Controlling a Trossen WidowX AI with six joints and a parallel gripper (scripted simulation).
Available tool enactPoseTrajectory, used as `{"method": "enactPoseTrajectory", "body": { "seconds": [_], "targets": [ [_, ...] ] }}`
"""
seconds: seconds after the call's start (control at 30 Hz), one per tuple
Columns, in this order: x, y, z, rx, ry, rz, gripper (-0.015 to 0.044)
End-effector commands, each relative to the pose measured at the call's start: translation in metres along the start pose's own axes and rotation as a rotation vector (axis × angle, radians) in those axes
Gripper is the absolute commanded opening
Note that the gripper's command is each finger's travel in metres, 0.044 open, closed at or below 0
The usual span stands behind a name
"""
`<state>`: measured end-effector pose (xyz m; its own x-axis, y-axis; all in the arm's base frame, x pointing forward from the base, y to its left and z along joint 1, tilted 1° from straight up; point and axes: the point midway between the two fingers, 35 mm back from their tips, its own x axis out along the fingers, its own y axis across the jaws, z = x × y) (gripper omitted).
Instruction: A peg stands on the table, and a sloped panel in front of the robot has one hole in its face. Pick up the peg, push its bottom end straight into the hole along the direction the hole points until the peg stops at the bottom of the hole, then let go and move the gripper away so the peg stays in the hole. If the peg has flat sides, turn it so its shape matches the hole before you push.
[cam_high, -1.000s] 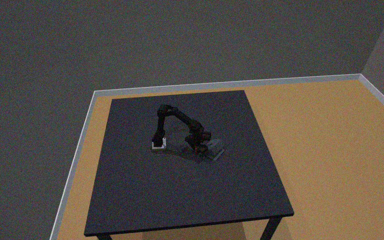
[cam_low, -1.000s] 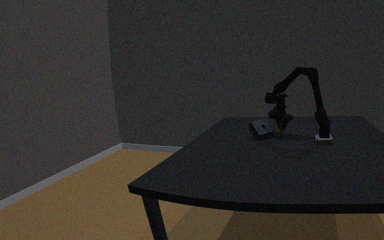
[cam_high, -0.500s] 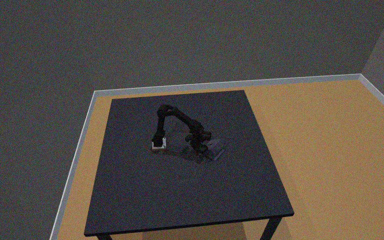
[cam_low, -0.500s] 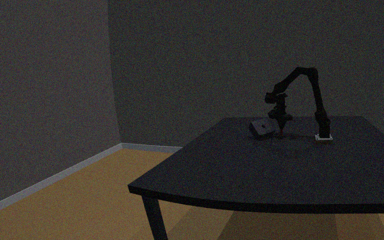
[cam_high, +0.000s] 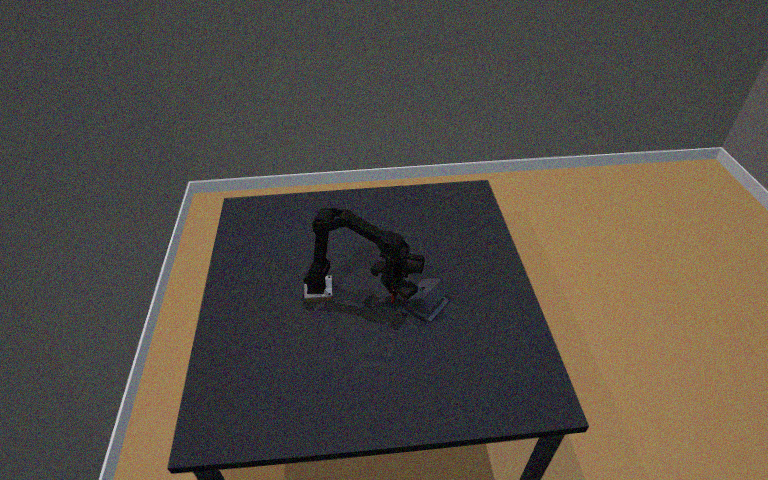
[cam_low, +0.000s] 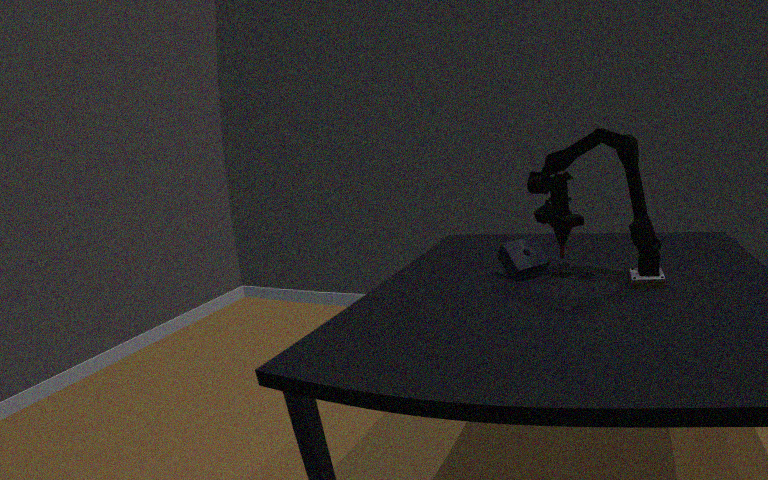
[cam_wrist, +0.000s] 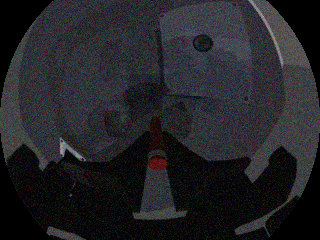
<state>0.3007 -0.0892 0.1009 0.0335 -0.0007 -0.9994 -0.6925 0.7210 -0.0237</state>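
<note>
1. On the dark rectangular table (cam_high: 362, 390) (cam_low: 509, 350), in the top view, the black jointed robot arm (cam_high: 362, 224) (cam_low: 635, 181) is rising from a pale metal base plate (cam_high: 310, 294) (cam_low: 647, 277) (cam_wrist: 71, 151) and bending over toward the grey sloped panel (cam_high: 428, 300) (cam_low: 519, 255) (cam_wrist: 207, 67). Its black parallel-jaw gripper (cam_high: 395, 293) (cam_low: 562, 243) (cam_wrist: 156, 135) is pointing down near the panel, and a bit of the slim red peg (cam_high: 393, 296) (cam_low: 562, 250) (cam_wrist: 157, 162) is showing at its fingers.

2. In the exterior view, the gripper is hanging upright, its fingers drawn nearly together and gripping the peg, which is standing upright beside the panel, outside the hole. The gloom is hiding whether the peg's lower end is touching the table. The panel is leaning back, its dark round hole (cam_low: 527, 251) (cam_wrist: 203, 43) facing up at a slant.

3. In the wrist view, the fingers are closing in on both sides of the peg, whose bright red end is facing the camera. The panel's hole is lying well apart from it.
</note>
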Motion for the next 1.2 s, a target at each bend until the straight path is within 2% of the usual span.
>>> {"method": "enactPoseTrajectory", "body": {
  "seconds": [0.0,0.23,1.17],
  "targets": [
    [-0.017,0.0,0.0,-0.004,-0.002,-0.008,0.0],
    [-0.036,0.0,0.001,-0.005,0.0,-0.007,0.0],
    [-0.041,0.007,0.022,-0.223,0.048,-0.141,0.0]
  ]
}}
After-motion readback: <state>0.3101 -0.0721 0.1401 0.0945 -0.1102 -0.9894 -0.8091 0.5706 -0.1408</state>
